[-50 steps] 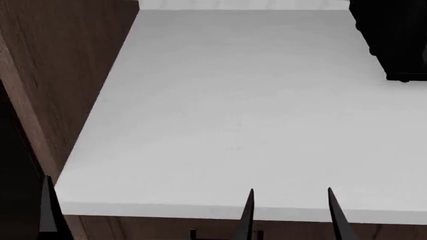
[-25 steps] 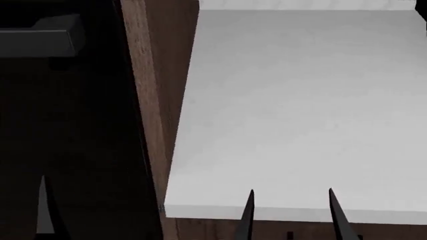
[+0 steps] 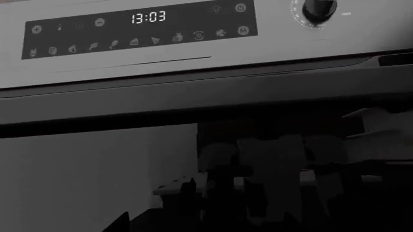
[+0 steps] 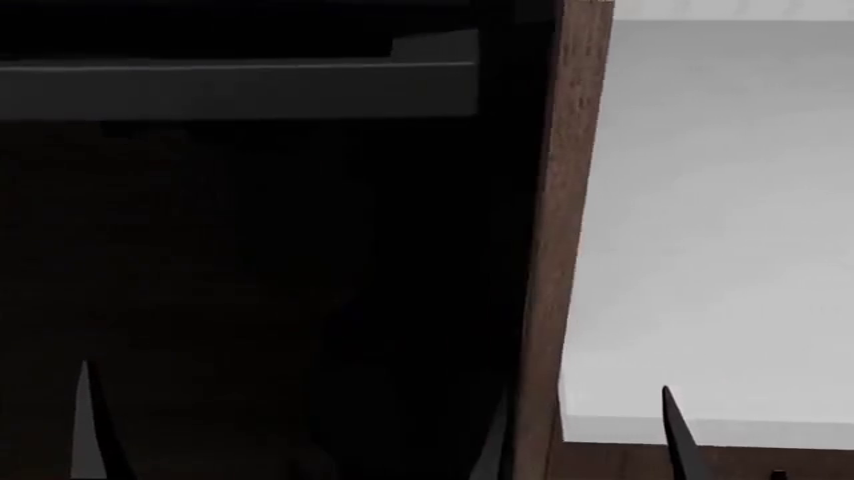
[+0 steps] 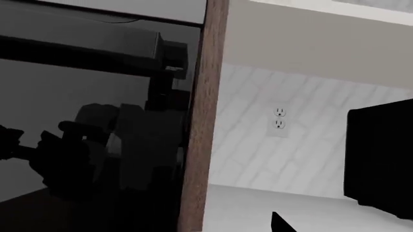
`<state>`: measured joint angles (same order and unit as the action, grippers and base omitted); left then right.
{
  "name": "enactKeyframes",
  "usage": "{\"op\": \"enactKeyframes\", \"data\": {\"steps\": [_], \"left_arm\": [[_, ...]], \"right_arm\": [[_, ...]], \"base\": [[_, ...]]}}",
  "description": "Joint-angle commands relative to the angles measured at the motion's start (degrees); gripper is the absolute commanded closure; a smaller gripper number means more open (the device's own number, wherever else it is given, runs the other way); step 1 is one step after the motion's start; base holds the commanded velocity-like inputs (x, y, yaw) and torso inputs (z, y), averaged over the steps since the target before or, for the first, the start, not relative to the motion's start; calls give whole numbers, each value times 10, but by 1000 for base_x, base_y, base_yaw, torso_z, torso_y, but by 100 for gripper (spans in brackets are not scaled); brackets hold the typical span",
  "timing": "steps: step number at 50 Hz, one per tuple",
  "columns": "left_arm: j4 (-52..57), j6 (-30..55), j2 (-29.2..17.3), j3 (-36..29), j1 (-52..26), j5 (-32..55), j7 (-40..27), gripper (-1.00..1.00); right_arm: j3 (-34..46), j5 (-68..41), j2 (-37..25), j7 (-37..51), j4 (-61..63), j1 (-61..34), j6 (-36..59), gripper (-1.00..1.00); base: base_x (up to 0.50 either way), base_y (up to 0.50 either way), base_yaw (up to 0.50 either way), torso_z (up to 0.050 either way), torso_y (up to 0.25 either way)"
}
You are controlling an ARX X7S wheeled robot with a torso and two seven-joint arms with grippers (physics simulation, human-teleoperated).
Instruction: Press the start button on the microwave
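Note:
The microwave [image 5: 380, 159], a black box, stands on the white counter [image 5: 245, 208] at the far right of the right wrist view, and only its left part shows. It is out of the head view. My right gripper [image 4: 585, 440] is open and empty. One finger is over the dark oven front and the other fingertip [image 4: 674, 425] is over the counter's front edge, far from the microwave. Of my left gripper, one fingertip [image 4: 84, 420] shows low at the left in the head view. Its dark tips stand apart and empty in the left wrist view.
A built-in oven [image 4: 240, 250] with a dark glass door and a bar handle [image 4: 240, 88] fills the left. Its control panel [image 3: 142, 29] shows 13:03, with a knob [image 3: 317, 9] beside it. A wooden side panel [image 4: 561, 230] separates the oven from the counter [image 4: 721, 220]. A wall socket [image 5: 279, 118] is on the backsplash.
The head view has swung left. The counter and wooden panel slid to the right, the oven front now fills the left, and the microwave left the head view. Both grippers look unchanged.

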<state>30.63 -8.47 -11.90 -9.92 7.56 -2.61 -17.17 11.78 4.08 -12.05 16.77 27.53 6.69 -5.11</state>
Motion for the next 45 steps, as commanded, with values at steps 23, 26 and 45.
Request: {"op": "enactKeyframes", "data": {"steps": [23, 26, 45], "left_arm": [[11, 11, -12, -7, 1, 1, -13, -100], [11, 8, -13, -7, 3, 2, -15, -100], [-6, -20, 78, 61, 21, -37, 88, -100]], "right_arm": [[4, -24, -12, 9, 3, 7, -16, -100], [6, -24, -13, 10, 5, 7, -15, -100], [-69, 20, 79, -96, 1, 29, -34, -100]], "base": [[0, 33, 0, 0, 0], [0, -253, 0, 0, 0], [0, -91, 0, 0, 0]]}}
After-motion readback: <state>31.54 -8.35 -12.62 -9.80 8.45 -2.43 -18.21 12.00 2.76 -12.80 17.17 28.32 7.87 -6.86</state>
